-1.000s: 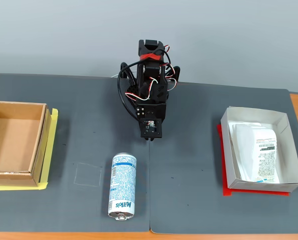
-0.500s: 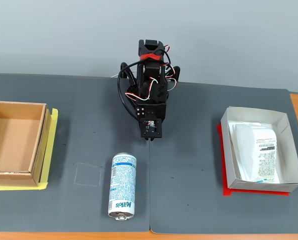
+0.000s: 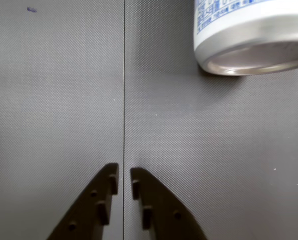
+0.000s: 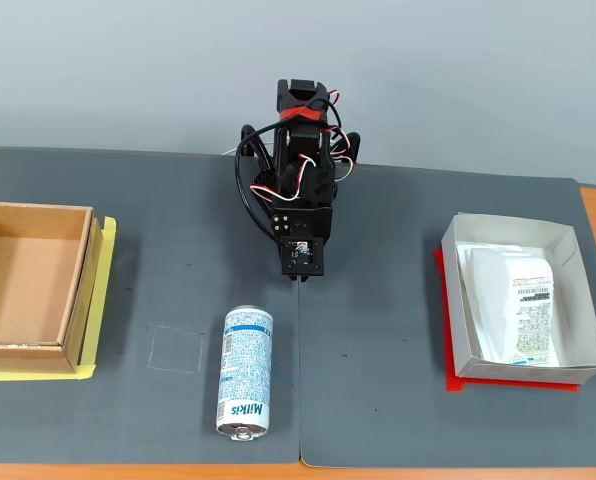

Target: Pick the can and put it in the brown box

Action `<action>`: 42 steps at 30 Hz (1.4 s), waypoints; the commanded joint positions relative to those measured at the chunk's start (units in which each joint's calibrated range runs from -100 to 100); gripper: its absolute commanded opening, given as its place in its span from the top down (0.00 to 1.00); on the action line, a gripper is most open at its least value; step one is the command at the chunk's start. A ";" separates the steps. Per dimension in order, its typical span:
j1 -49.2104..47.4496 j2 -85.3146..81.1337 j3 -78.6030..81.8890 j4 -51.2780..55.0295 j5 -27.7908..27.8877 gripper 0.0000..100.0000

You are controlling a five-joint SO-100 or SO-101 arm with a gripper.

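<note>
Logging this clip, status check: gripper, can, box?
Gripper nearly shut, empty, over bare mat. Can lying on its side, untouched. Brown box empty at fixed view's left. Nothing between them.

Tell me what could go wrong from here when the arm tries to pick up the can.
1. The can lies on its side, so a nudge could make it roll.
2. The end effector is nearly shut and off to the can's side; it must open first.
3. The brown box is far left, a long carry.
</note>
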 commanded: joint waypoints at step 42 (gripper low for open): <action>1.24 33.29 -35.19 -12.90 0.34 0.97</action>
